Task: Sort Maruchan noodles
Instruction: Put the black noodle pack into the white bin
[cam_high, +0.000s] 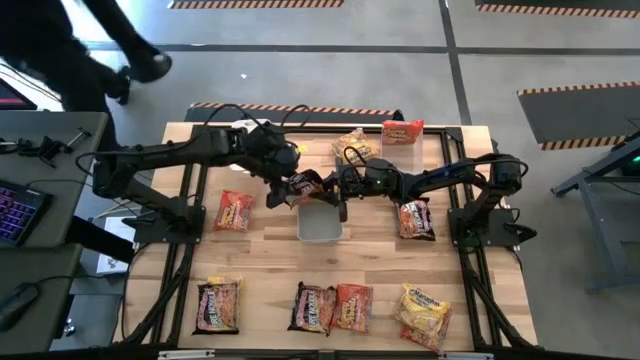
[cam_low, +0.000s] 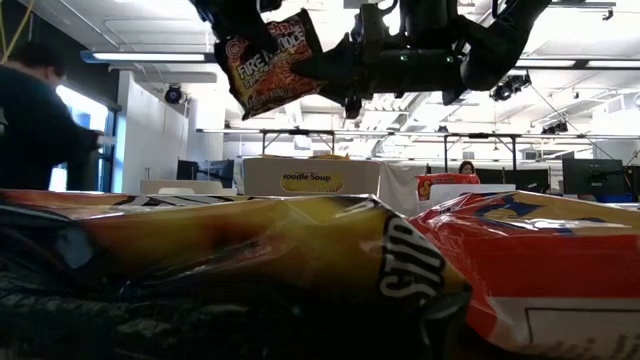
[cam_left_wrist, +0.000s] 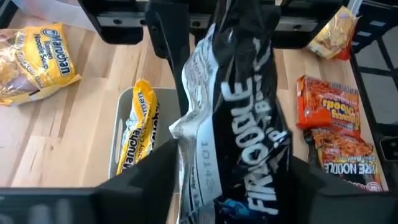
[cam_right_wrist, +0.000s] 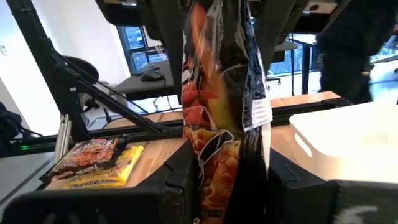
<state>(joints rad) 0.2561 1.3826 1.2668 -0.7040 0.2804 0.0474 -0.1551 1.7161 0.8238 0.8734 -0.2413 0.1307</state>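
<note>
noodles: dark fire noodle packet (cam_high: 305, 186) held in air over mid table, above clear bin (cam_high: 320, 222), w/ both grippers on it. left gripper (cam_left_wrist: 233, 180) jaws clamped on one end of packet; right gripper (cam_right_wrist: 221, 186) jaws narrow, pinching other end. yellow packet (cam_left_wrist: 138, 127) lies inside bin. other packets flat on table: red-orange one (cam_high: 233, 211) left of bin, several in row along near edge, few at far edge. person (cam_high: 90, 50) beyond far left corner.
</note>
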